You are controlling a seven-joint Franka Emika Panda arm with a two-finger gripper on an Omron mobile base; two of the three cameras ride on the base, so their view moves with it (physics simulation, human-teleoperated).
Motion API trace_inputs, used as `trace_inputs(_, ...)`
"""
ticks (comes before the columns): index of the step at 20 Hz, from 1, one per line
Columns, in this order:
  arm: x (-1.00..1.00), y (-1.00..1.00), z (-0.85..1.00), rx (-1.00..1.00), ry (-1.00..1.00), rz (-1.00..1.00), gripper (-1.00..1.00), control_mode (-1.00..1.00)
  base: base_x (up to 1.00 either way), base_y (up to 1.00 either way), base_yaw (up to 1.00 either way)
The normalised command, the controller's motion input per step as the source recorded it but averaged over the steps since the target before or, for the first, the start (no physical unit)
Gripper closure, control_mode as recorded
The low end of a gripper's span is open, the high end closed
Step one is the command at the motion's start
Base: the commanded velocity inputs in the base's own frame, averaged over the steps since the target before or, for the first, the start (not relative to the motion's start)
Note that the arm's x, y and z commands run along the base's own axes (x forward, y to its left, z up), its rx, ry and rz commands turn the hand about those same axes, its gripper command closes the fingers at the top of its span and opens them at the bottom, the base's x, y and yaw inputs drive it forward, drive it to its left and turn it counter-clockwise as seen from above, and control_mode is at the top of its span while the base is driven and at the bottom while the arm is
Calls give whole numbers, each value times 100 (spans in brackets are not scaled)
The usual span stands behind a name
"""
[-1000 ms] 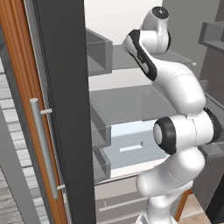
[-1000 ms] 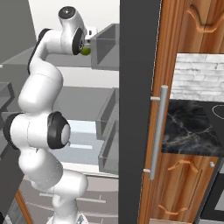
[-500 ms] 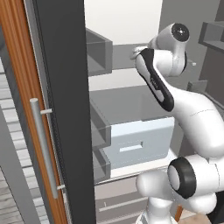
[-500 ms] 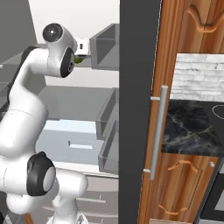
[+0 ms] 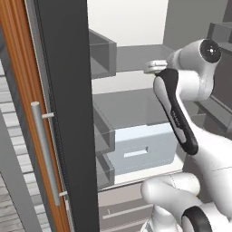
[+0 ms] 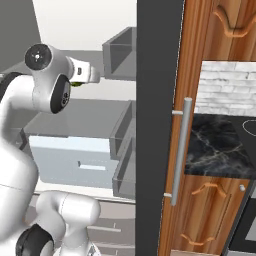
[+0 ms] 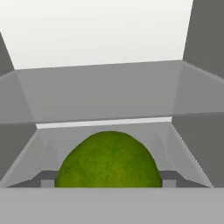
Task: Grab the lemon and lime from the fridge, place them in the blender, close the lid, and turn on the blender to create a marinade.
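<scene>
Dark olive-green round lime (image 7: 108,159) sits between the two dark finger tips of the white arm's gripper (image 7: 108,179), one tip close on each side; jaws stand wide, and contact with the fruit cannot be told. Lime and hand are in front of the grey shelves (image 7: 100,98), drawn back out of the white-walled fridge (image 5: 131,27). Right base view: a green sliver under the hand (image 6: 76,84).
</scene>
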Motion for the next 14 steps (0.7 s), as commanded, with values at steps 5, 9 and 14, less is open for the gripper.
trace_inputs(5, -99, 17, -34, -4, 13, 0, 100, -100, 0, 0, 0)
trace_inputs(9, -89, 29, -55, -2, 13, 0, 100, -100, 0, 0, 0)
trace_inputs(14, -99, 3, -34, 0, 10, 0, 100, -100, 0, 0, 0)
